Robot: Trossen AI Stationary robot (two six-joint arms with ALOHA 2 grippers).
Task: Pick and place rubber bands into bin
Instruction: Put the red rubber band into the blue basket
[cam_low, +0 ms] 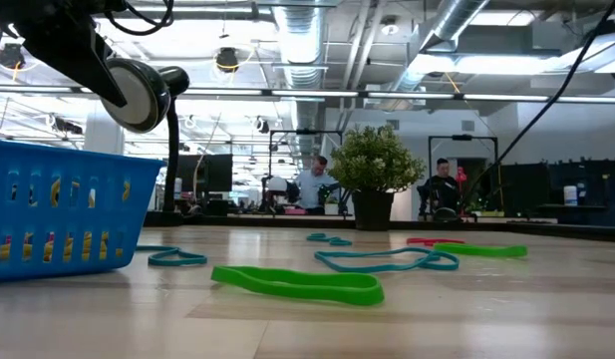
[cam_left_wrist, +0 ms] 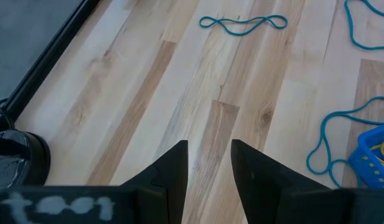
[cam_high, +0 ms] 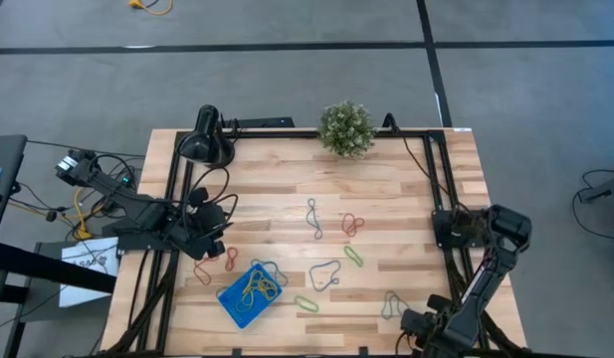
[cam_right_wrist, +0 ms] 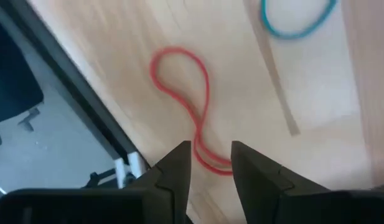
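The blue bin sits near the table's near-left part with yellow and blue bands in it. It shows in the left wrist view and the low view. Loose rubber bands lie flat on the wood: red, green, teal, grey-blue. My left gripper is open over bare wood just far-left of the bin. My right gripper is open at the near right corner. Its fingers stand on either side of one end of a red band.
A black lamp stands at the far left corner and a small potted plant at the far edge. Black rails run along the table's sides, and cables lie by the left arm. Loose rubber bands lie in the table's middle. People show in the room behind.
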